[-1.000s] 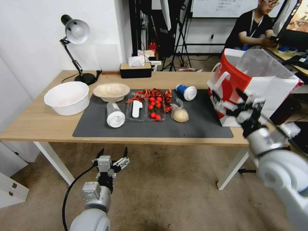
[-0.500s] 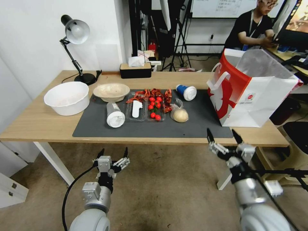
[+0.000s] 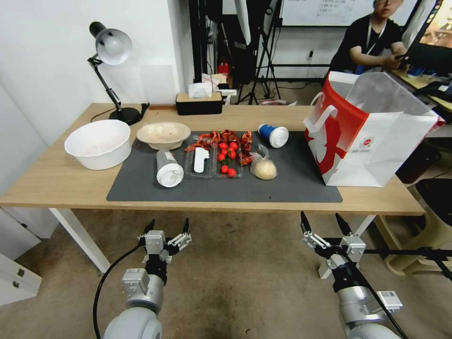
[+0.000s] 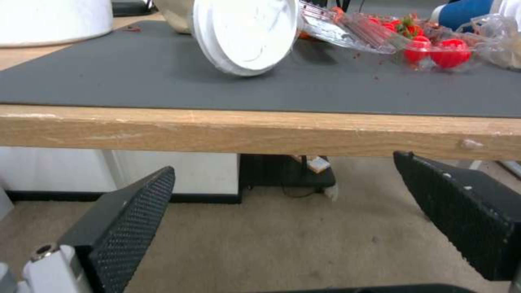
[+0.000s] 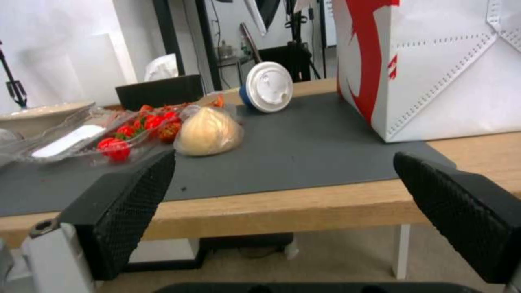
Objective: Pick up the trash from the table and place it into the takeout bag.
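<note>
A: Start at the jaws. How do they stand?

B: Both pairs are released and grasp nothing. The left gripper hangs below the near edge of the long light-wood surface, over the carpet. The right gripper hangs at about the same height, below the near edge toward the bag's end.

A: What lies nearest the left one?

B: Just past the edge, on the large dark grey mat, a clear white-lidded cup lies on its side, lid toward the robot. Beside it sits a clear plastic tray with small red tomatoes and red food litter behind.

A: And on the right?

B: A beige bun in a clear bag lies on the mat next to the tray. Farther back, a blue paper cup with a white lid lies tipped over. The large paper takeout bag, white with a red front panel, stands upright and open at the mat's right end, well apart from the bun.

A: Anything else?

B: A shallow beige bowl sits at the mat's far left corner, with a big white bowl beside it on the bare wood.
</note>
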Robot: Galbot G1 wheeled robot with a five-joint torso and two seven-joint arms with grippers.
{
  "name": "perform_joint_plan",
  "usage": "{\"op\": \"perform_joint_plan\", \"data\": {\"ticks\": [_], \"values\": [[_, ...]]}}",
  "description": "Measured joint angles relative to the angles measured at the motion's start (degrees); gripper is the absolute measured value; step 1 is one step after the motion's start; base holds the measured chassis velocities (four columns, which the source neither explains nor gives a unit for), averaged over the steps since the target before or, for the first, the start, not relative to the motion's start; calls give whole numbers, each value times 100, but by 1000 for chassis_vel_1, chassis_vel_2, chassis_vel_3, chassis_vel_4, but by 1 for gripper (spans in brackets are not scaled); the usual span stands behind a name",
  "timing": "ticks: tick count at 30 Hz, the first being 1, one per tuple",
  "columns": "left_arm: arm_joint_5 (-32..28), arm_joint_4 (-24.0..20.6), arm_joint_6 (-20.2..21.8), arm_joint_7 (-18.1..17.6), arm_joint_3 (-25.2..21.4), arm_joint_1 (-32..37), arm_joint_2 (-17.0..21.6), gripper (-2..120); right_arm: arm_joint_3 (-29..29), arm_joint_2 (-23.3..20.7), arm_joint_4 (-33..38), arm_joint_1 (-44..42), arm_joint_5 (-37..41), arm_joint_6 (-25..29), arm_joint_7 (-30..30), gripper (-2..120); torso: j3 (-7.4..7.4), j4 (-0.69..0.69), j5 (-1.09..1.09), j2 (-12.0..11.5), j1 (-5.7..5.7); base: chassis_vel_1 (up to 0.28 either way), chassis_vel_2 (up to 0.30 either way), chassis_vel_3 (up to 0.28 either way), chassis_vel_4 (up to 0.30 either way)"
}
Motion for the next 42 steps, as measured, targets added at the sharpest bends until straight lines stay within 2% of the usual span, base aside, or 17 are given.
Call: {"op": "perform_joint_plan", "data": {"ticks": [11, 19, 24, 32, 34, 42], "values": [[6, 24, -20, 1, -13, -15, -12, 100, -42, -142, -72, 268, 70, -203, -20, 100, 0, -1, 0, 0, 0, 0, 0, 0, 0], [12, 24, -45, 3, -40, -12, -10, 100, -255, -640, -318, 1382, 601, -943, -187, 100, 1, -1, 2, 0, 0, 0, 0, 0, 0], [18, 28, -63, 3, -67, -11, -15, 100, -360, -858, -417, 1851, 781, -1222, -215, 100, 1, 0, -2, 0, 0, 0, 0, 0, 0], [8, 47, -65, 2, -149, -13, -19, 100, -833, -1284, -1094, 3091, 1285, -1784, -574, 100, 2, 0, 0, 0, 0, 0, 0, 0, 0], [4, 64, -65, 1, -153, -14, -32, 100, -1105, -1376, -1415, 3580, 1514, -1982, -680, 100, 2, -1, 0, 0, 1, 0, 0, 0, 0], [-16, 91, -85, 0, -229, -8, -56, 100, -1746, -1254, -2115, 4603, 1594, -2324, -796, 100, 1, 1, -1, 0, 1, 0, 0, 0, 0]]}}
